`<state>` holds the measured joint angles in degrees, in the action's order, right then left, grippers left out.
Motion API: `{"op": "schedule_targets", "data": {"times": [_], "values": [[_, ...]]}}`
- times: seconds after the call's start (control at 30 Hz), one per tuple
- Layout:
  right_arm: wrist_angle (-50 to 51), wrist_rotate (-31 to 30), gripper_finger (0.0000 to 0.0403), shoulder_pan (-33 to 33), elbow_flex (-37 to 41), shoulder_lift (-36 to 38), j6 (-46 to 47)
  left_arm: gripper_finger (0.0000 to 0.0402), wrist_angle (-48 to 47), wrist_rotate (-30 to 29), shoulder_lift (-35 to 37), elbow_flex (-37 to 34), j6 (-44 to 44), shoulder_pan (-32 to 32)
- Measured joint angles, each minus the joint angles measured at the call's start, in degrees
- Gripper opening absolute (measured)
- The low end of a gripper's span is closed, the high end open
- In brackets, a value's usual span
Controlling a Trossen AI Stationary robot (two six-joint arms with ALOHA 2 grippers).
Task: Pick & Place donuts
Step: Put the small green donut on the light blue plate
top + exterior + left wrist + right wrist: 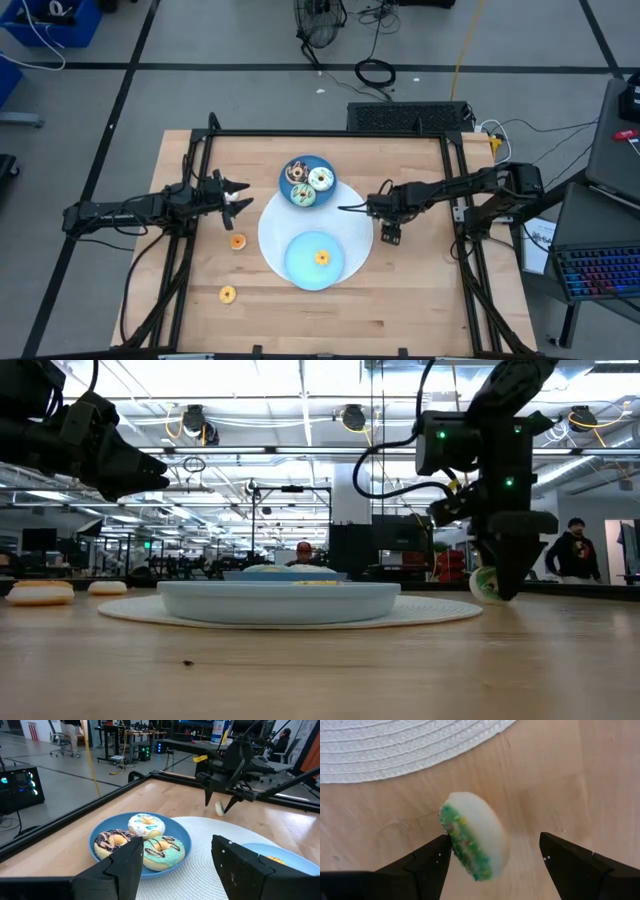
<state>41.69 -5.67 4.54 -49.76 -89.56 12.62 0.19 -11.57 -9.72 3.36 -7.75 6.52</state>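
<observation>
Right tool (492, 862) open — green-frosted donut (475, 840), unlabelled.

table (400, 300): pale wood, matt, visible grain
placemat (395, 745): white, woven, ribbed
plate (182, 837): blue, smooth, glossy

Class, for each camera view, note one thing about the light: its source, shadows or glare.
Low view: bright ceiling lights behind leave the right gripper a dark silhouette. High view: even overhead light, only faint shadows on the table. Right wrist view: the green-sprinkled donut seems to throw a soft shadow on the wood. Left wrist view: mild sheen on the blue plate.
</observation>
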Motion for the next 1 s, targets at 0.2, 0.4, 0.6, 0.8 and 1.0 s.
{"op": "schedule_targets", "data": {"times": [0.2,0.4,0.6,0.8,1.0], "values": [[0.1,-0.2,0.0288,0.0,-1.6,0.0,-0.3,0.0235,0.0,0.0,0.0,0.0,0.0,0.0],[0.2,-0.1,0.0288,0.0,-2.4,0.0,-0.3,0.0235,0.0,0.0,0.0,0.0,0.0,0.0],[-1.0,-0.2,0.0288,0.0,-1.8,0.0,-0.2,0.0234,0.0,0.0,0.0,0.0,0.0,0.0],[-4.2,-0.2,0.0286,0.0,0.9,0.0,-0.3,0.0235,0.0,0.0,0.0,0.0,0.0,0.0],[-6.7,-0.4,0.0284,1.1,2.5,0.1,-1.2,0.0234,0.0,0.0,0.0,0.0,0.0,0.0]]}}
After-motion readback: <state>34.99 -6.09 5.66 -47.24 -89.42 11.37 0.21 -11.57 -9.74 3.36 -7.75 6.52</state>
